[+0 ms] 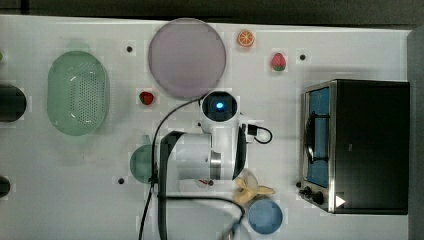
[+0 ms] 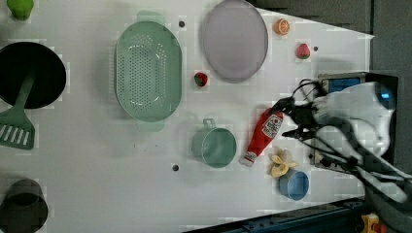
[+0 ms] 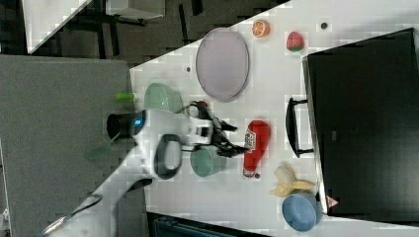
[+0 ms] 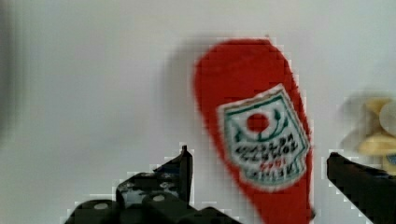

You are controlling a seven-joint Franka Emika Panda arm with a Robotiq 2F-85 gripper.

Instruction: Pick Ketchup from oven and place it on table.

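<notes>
1. The ketchup [image 2: 263, 133] is a slim red bottle with a white cap and a white-and-red label. It lies flat on its side, cap toward 7 o'clock in the left view.
2. The oven [image 1: 367, 145], a black box with a silver front frame, blue-tinted glass and dark handle, stands with its door shut at 3 o'clock of the top view.
3. The tabletop [image 2: 97, 160] is white and flat, carrying both.

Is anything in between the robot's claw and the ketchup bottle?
No. The ketchup lies flat on the white table, and the open gripper sits right beside it with nothing between them.
</notes>
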